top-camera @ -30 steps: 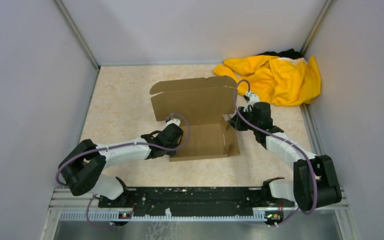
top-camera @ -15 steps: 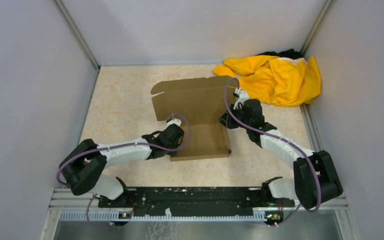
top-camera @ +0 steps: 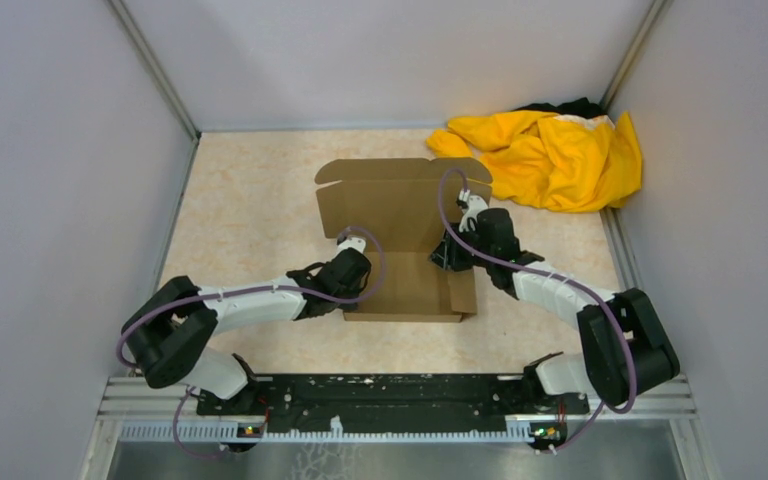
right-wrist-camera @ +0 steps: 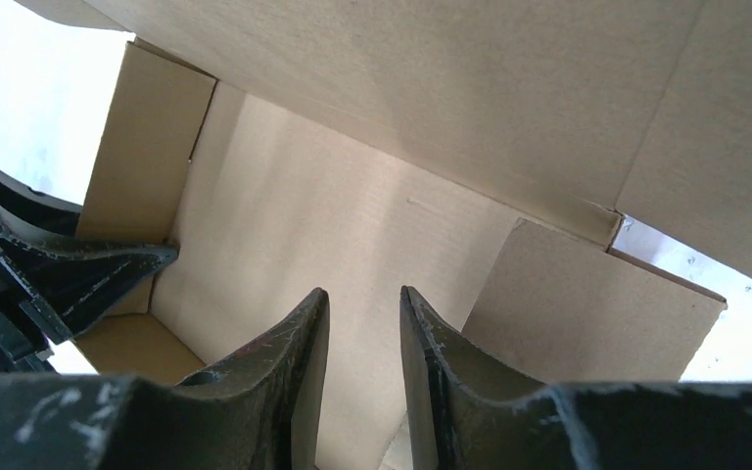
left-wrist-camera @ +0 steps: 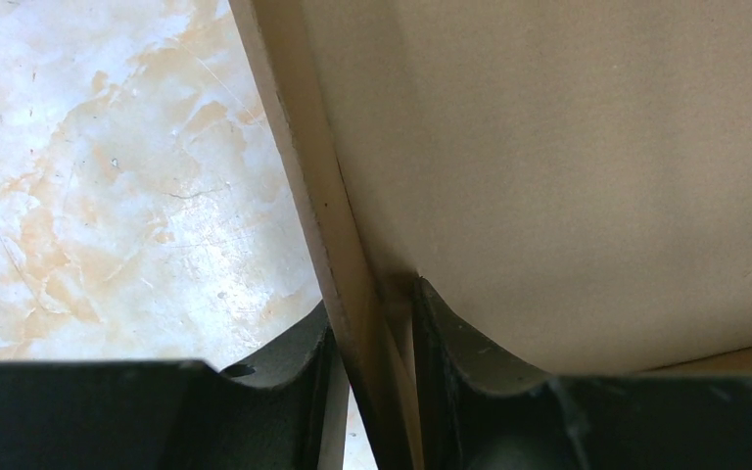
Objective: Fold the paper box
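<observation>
The paper box (top-camera: 400,215) sits mid-desk (top-camera: 250,200), its lid panel standing upright on the far side. The left tool (left-wrist-camera: 372,328) pinches the box's left wall. The right tool (right-wrist-camera: 364,323), narrowly parted and empty, hangs inside above the base. Best anchor with the left pinch and crease the right wall fully upright before lowering the lid

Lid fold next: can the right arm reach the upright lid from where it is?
Probably yes: the right tool sits open over the box, just in front of the lid, with nothing between them.
</observation>
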{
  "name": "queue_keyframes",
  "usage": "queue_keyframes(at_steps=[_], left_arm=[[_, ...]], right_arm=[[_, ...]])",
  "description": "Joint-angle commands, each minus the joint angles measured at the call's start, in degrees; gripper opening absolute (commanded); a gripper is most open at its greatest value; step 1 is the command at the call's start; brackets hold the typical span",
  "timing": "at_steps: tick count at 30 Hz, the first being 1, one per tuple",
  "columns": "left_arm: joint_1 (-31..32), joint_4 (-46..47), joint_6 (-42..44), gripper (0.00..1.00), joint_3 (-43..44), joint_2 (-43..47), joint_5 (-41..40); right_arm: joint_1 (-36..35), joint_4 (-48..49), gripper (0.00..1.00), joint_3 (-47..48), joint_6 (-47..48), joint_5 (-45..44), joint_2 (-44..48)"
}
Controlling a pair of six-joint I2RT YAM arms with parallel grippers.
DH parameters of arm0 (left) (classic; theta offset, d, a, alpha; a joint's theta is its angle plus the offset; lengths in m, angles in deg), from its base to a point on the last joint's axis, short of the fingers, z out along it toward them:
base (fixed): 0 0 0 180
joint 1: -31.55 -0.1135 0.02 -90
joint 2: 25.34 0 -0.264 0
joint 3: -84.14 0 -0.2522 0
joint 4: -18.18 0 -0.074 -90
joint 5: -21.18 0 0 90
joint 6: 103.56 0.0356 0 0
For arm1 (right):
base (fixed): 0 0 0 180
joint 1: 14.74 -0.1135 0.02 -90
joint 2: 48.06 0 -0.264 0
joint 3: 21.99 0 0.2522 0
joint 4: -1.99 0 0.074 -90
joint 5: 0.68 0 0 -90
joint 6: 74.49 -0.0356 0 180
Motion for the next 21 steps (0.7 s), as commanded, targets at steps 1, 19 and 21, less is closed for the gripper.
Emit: queue_keyframes(at_steps=[1,19,21], left_arm=[[0.7,-0.6,-0.7,0.34,-0.9,-2.1,3.2],[0.7,-1.4,-0.6,0.34,-0.7,-2.2,2.5],[0.7,-1.3,-0.7,0.34,-0.6,-2.3,2.5]], right_arm=[[-0.5,2.2,0.33,-1.5,-0.2,0.5,0.1],[-4.8,-4.5,0.30,2.4,-0.4,-15.8,-5.2],[-5.8,-7.4,0.29,3.8,-0.5,-19.6,-5.5]])
